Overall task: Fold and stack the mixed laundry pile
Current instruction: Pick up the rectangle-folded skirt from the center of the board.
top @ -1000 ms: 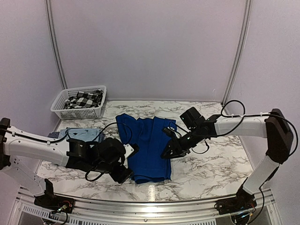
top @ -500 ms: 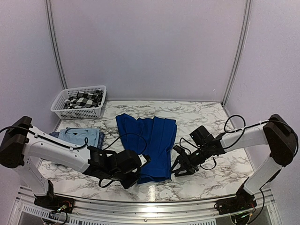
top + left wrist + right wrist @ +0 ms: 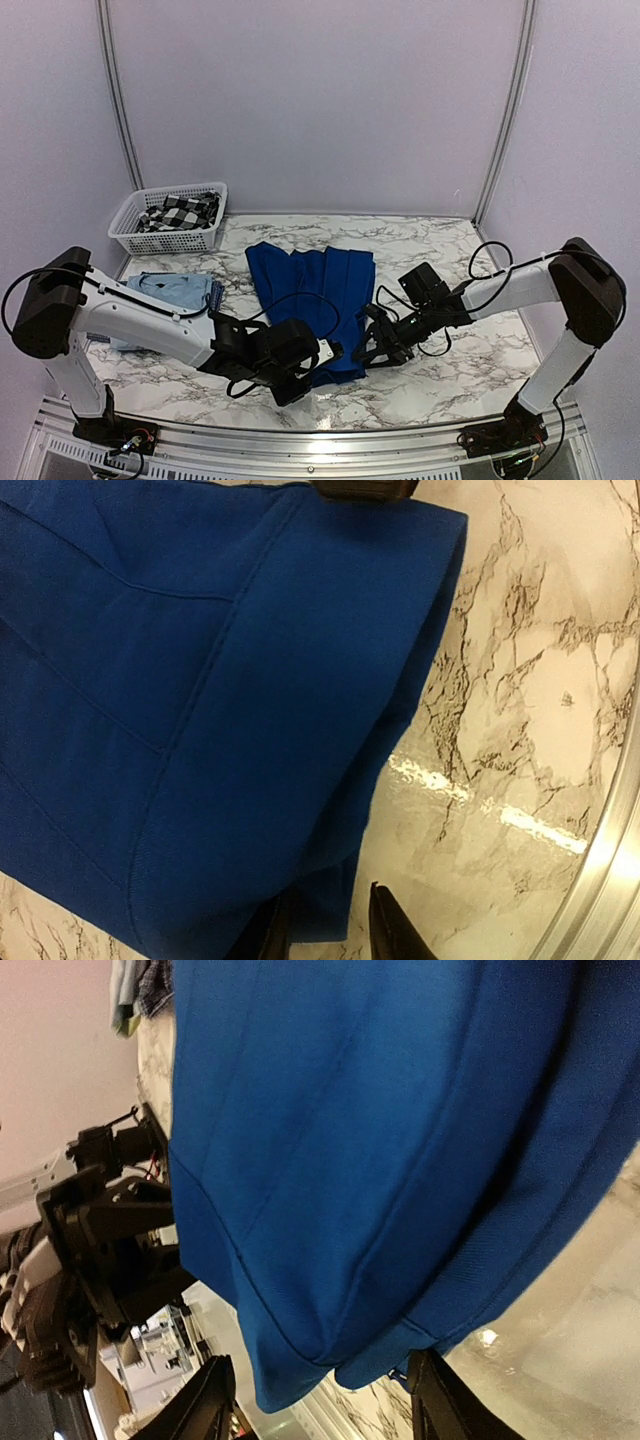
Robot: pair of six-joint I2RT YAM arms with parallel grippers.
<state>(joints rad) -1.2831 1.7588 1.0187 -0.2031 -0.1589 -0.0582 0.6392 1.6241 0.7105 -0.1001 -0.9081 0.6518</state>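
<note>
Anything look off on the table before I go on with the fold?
The blue shirt lies askew on the table, and at its near hem a lower layer pokes out past the upper one, so the fold is uneven.

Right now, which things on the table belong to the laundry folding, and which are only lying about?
Job: royal-blue shirt, pale blue T-shirt, buffalo-check flannel shirt.
Lying about: white lattice basket, holding the flannel.

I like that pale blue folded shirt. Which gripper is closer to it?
Left. The left gripper is right of the pale blue shirt, at the royal-blue shirt's near hem; the right gripper is farther right.
</note>
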